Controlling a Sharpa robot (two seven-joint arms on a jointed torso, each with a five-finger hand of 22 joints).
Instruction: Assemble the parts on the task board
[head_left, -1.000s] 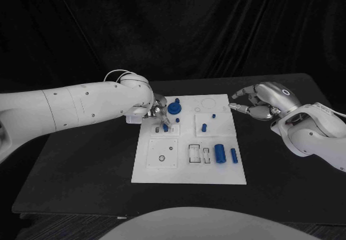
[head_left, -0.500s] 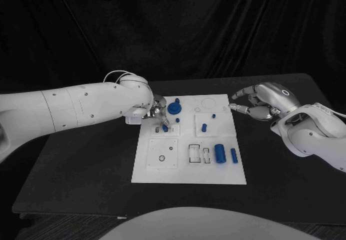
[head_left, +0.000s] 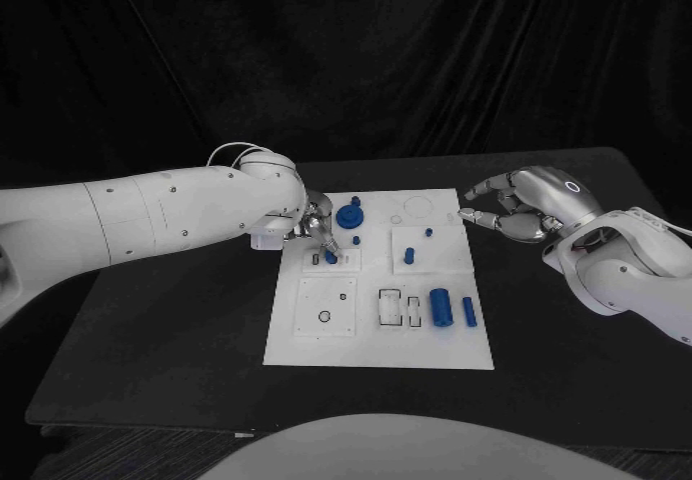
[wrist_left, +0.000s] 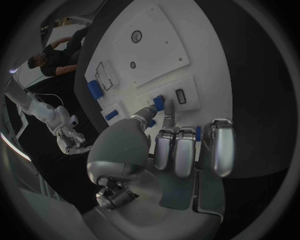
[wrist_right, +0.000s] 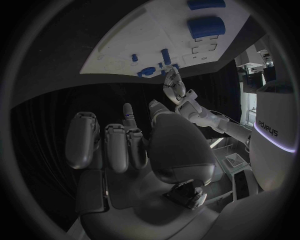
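- Task board (head_left: 378, 345): white plate at the desk's (head_left: 173, 340) centre.
- Blue peg (head_left: 330, 256): upright in a socket near the board's far-left corner; seems small, rigid, light and smooth, so best pinched at its sides.
- Left hand (head_left: 309, 224): fingers (wrist_left: 167, 111) at the peg; cannot tell whether they grasp it.
- Right hand (head_left: 516, 212): beside the board's far-right corner, fingers curled, holding nothing.
- Blue cylinder (head_left: 440, 306): lying near the board's right edge.

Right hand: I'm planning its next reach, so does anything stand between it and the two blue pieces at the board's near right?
Nothing visible does. The right hand hangs beside the white board's far right edge, holding nothing. Only bare board and table lie between it and the two blue pieces.
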